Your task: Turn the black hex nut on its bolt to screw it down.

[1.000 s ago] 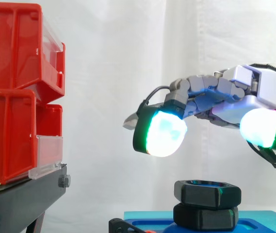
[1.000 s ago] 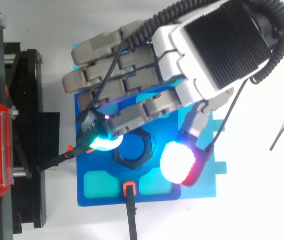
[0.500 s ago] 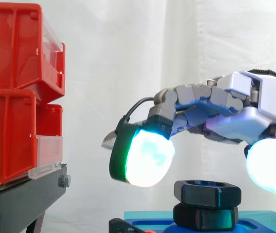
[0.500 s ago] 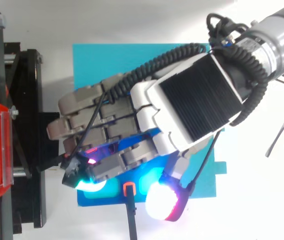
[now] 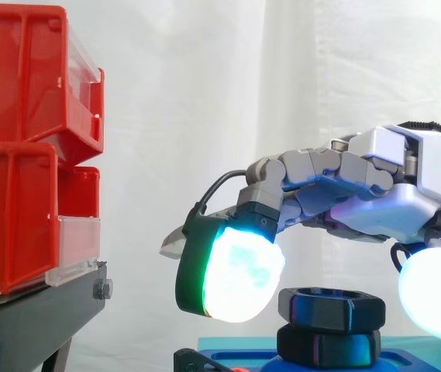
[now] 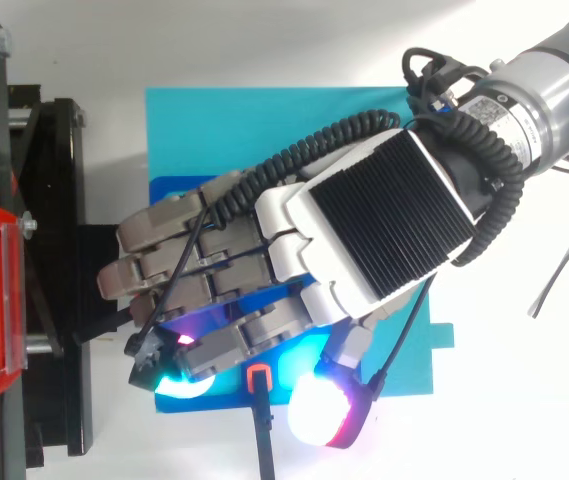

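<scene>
Within the last second the robot's hand (image 5: 391,203) has moved sideways above the black hex nut (image 5: 330,305) and sunk only slightly, its glowing fingertips (image 5: 239,271) and thumb pad now on either side. From above, the hand (image 6: 384,230) has slid across the blue fixture plate (image 6: 169,190) and covers the nut. The hand is spread open and grips nothing, while the nut sits on its bolt above a second black hex piece (image 5: 329,346), so turning seems not yet begun and closing on the nut looks next.
</scene>
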